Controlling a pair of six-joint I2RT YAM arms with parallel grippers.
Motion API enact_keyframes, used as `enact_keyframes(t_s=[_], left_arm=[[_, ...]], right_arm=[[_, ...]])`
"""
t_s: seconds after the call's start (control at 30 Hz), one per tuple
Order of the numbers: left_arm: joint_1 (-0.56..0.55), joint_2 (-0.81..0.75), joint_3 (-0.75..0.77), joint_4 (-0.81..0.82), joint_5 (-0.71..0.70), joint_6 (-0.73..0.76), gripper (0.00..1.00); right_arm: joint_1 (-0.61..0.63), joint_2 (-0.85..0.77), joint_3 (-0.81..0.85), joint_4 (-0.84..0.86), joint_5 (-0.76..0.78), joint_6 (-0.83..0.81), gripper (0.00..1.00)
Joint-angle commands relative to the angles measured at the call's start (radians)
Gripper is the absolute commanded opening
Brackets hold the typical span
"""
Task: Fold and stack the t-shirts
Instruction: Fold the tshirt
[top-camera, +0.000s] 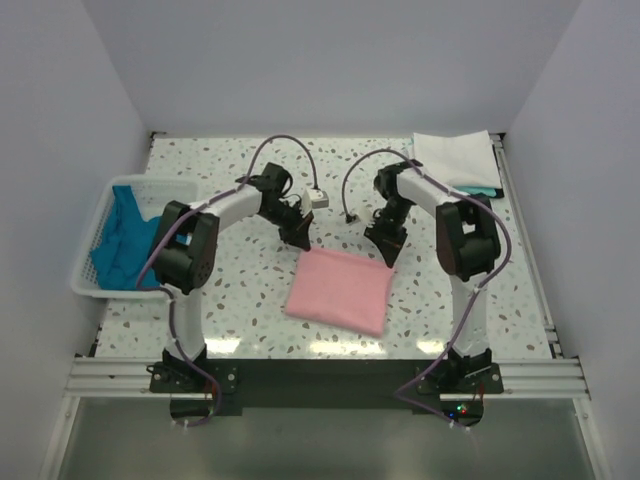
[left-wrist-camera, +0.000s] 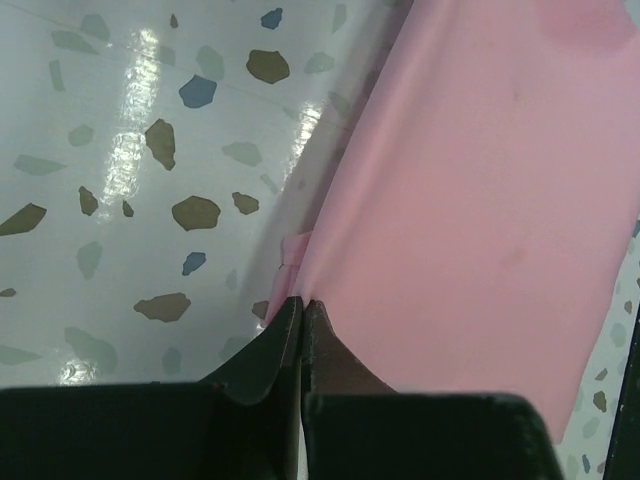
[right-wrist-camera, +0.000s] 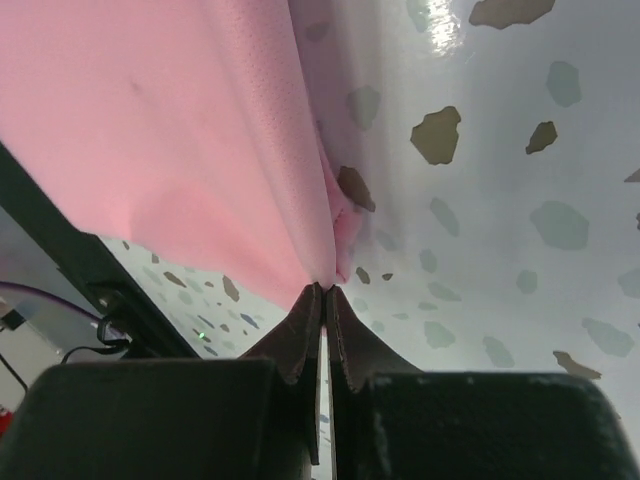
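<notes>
looking down on the pink t-shirt (top-camera: 338, 290), lying mid-table as a compact, slightly skewed rectangle toward the near edge of the table (top-camera: 240, 290). gripping its far-left corner with the left pincer (top-camera: 298, 240), tips pressed together on a pinch of pink cloth, plain to see from the left wrist. same story opposite: gripping the far-right corner with the right pincer (top-camera: 386, 255), closed tight on the hem, with fabric bunched right at the tips and draping away from them.

tallying up now. counting one white t-shirt (top-camera: 458, 160) already folded and parked at the far right corner, well apart from the pink one. spotting a sliver of teal (top-camera: 482, 189) at its near edge, though cannot tell whether that sits under the white or just beside it. judging the pink one all but folded, with perhaps a last fold or a carry across to that far pile left.

plenty left, by the look of it: over at the left edge, a white basket (top-camera: 88, 245) holding crumpled teal-blue t-shirts (top-camera: 122, 245), unfolded and heaped. cannot tell how many in there. calling it around the midpoint at best, with pink in hand, white done and the teal heap not yet touched.
</notes>
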Motion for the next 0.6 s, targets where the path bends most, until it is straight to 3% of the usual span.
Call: enact_keyframes(t_s=[0.0,0.27,0.57], left_arm=[[-0.002,0.059,0.005,0.052,-0.057,-0.053,0.0],[0.021,0.119,0.0,0.147,-0.201,-0.22,0.0],[0.099,0.136,0.09,0.149,-0.316,-0.222,0.0]], right_arm=[[0.003,0.065,0.041,-0.082,0.099,0.034,0.0],[0.006,0.215,0.178,0.015,0.192,0.082,0.01],[0.009,0.307,0.416,0.061,0.182,0.126,0.01]])
